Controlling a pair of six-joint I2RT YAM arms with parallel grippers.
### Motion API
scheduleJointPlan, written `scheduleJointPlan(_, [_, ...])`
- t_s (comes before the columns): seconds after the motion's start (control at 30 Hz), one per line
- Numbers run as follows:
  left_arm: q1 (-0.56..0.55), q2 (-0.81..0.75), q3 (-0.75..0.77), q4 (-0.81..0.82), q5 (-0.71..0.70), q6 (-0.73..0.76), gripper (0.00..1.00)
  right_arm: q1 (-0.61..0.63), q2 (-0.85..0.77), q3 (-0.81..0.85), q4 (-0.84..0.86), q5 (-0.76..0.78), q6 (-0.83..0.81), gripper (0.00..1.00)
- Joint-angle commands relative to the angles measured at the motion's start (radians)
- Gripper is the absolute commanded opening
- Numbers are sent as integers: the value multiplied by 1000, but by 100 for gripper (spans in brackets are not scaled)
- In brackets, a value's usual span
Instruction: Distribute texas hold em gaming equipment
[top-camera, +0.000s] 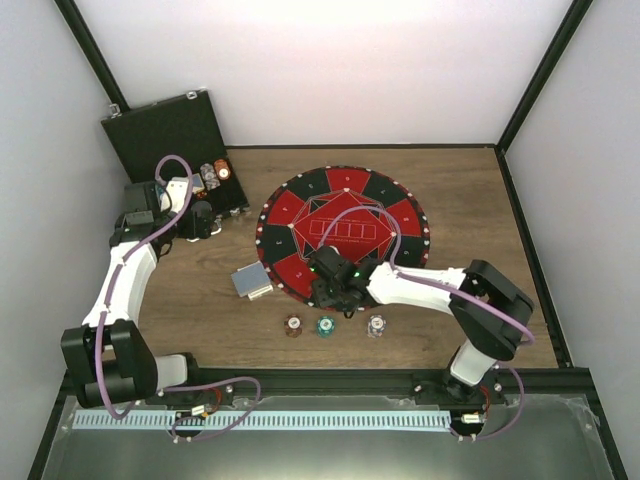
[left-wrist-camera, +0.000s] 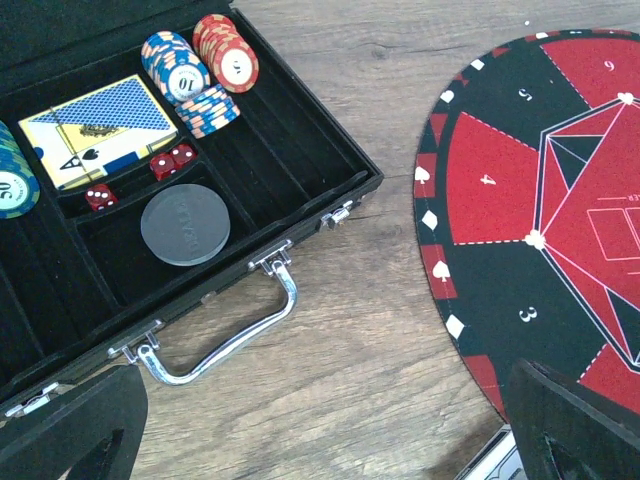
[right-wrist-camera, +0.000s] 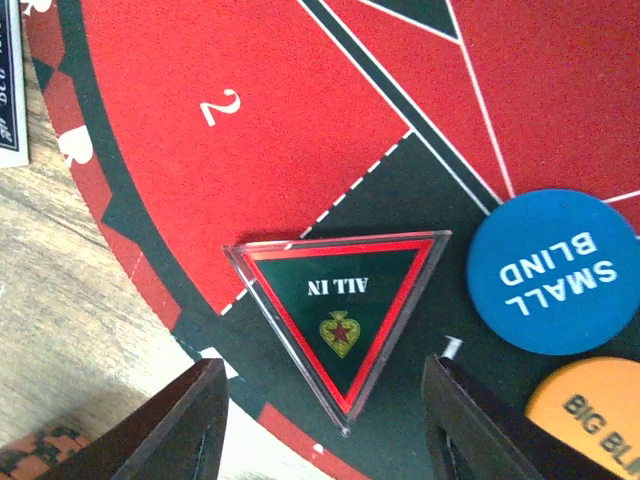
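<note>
Right pincer (right-wrist-camera: 325, 425): jaws apart, nothing between them. Clear triangular ALL IN marker (right-wrist-camera: 338, 310) lies flat on the mat (right-wrist-camera: 300, 120) just ahead of the gap, touching neither finger. Blue SMALL BLIND disc (right-wrist-camera: 555, 270) ahead and to the right; orange BIG BLIND disc (right-wrist-camera: 590, 410) just beside the right-hand finger. Playing cards (top-camera: 252, 282) ahead-left, on wood off the mat edge. Brown chip (top-camera: 293, 326), teal chip (top-camera: 326, 325) and white chip (top-camera: 376, 325) sit in a row near this pincer, off the mat.

Left pincer (left-wrist-camera: 320, 400): jaws apart, nothing held, over bare wood. Black case (left-wrist-camera: 330, 190) ahead, open, chip stacks (left-wrist-camera: 200, 65) inside.
</note>
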Motion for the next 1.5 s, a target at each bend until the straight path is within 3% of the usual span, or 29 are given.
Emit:
scheduleJointPlan(0.0, [4, -16, 7, -12, 21, 2, 100, 4, 49, 44, -11, -25, 7, 53])
scheduleJointPlan(0.5, [4, -7, 41, -19, 45, -22, 100, 0, 162, 111, -1, -11, -40, 37])
scheduleJointPlan(0.73, [4, -14, 52, -30, 46, -24, 100, -21, 227, 168, 11, -10, -79, 34])
scheduleJointPlan(1.47, [4, -19, 64, -77, 87, -9, 100, -146, 556, 664, -48, -66, -249, 31])
